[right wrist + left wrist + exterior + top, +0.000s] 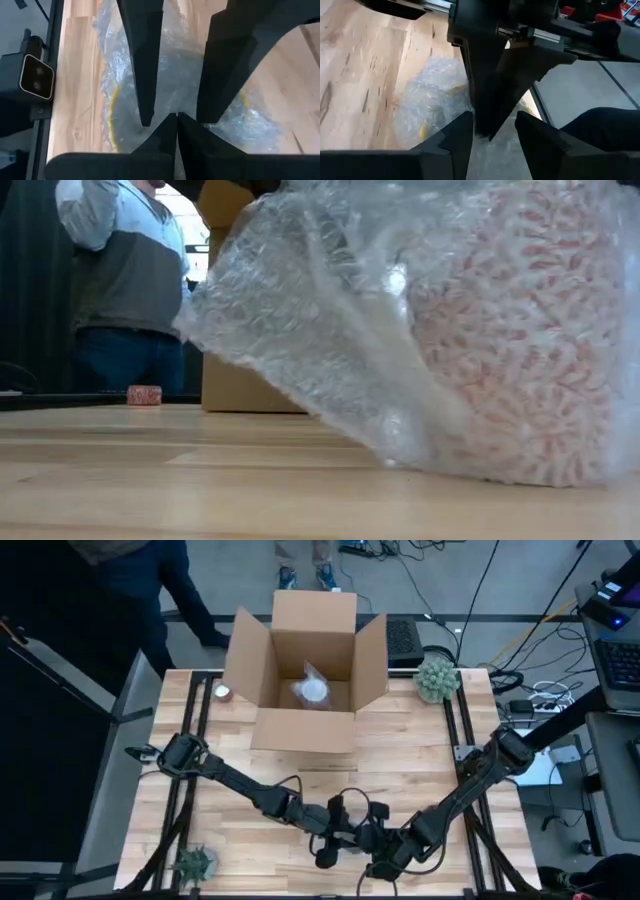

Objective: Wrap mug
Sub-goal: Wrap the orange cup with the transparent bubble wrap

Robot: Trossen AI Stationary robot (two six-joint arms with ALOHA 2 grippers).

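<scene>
High view, grippers: left gripper [330, 840] and right gripper [378, 862] meeting near the table's [420, 740] front edge, mug hidden beneath them.
High view, rest: open cardboard box [305, 670] at the back, wrapped bundle [311, 690] inside.
Low view: mug [520, 330], red-patterned, resting on the wood, bubble wrap [300, 320] draped over it.
Left wrist view: fingers apart, bubble wrap [430, 100] beyond them.
Right wrist view: fingers pressed together, tips over bubble wrap [180, 70]; whether pinching the film, cannot tell.
</scene>
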